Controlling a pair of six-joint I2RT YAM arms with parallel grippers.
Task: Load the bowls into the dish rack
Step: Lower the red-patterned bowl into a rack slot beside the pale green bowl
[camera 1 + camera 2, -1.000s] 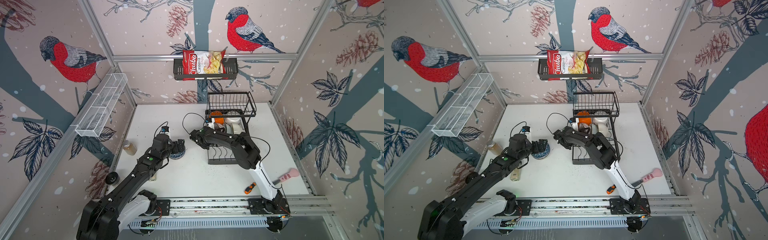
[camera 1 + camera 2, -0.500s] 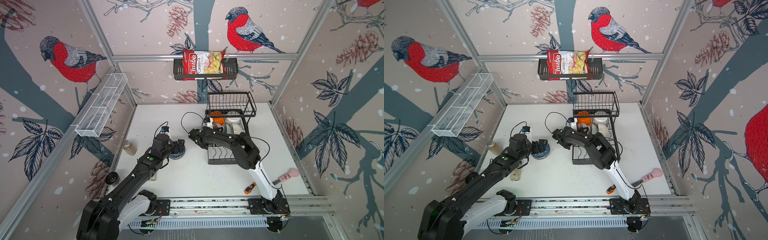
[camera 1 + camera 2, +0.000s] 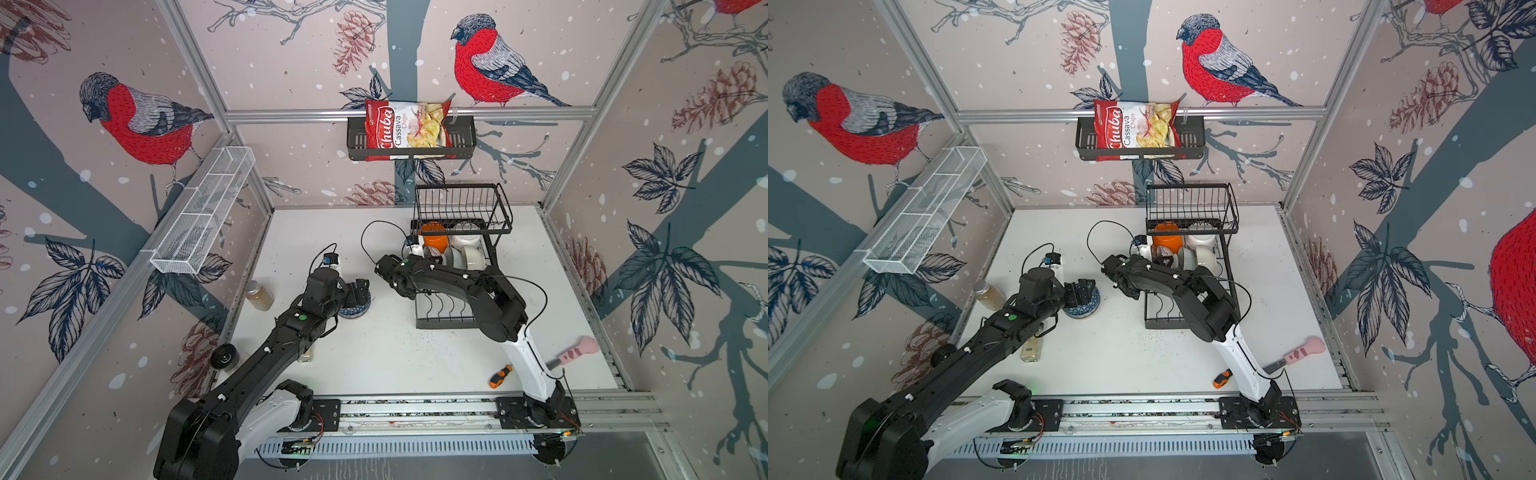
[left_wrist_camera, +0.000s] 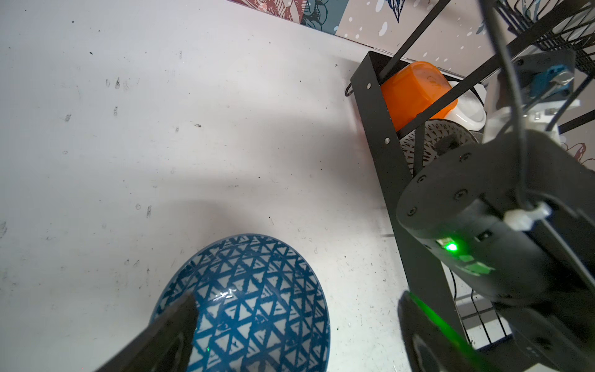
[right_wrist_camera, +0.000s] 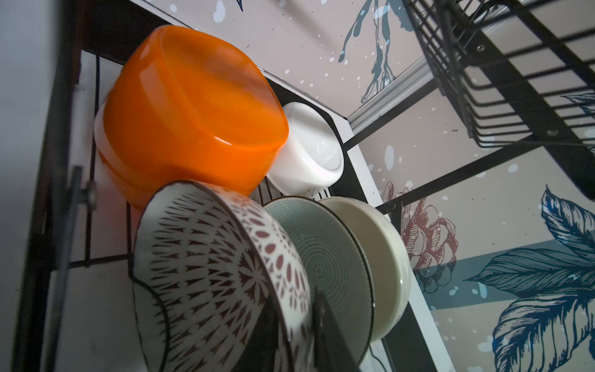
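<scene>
Progress looks far along: five bowls sit in the lower tier of the black two-tier wire dish rack [image 3: 446, 323], at the back right of the white table [image 4: 161, 128]. Glossy orange bowl [image 5: 193, 112] and plain white bowl [image 5: 309, 151] lean at the rear, bases turned toward the right wrist cam. Just in front, three stand on edge in a row, mouths toward that cam: brown-and-white patterned bowl [image 5: 209, 273], pale green ringed bowl [image 5: 325, 264], cream bowl [image 5: 386, 257].

One seems left: blue-and-white triangle-patterned bowl [image 4: 257, 296], on the table near the rack's left side, not touching it. It sits upright, mouth up. Being round it has no long axis, and its symmetry axis is approx vertical. Racking it like the row likely means tipping it onto its edge.

Left gripper [image 4: 297, 302] hovers over it w/ jaws spread wide, holding nothing. One finger [image 4: 180, 319] is above the bowl's rim, the other outside it.

Right gripper [image 5: 304, 341] is at the patterned bowl's rim. One finger [image 5: 335, 341] shows btwn that bowl and the green one. Can't tell if it pinches the rim or is off it.
</scene>
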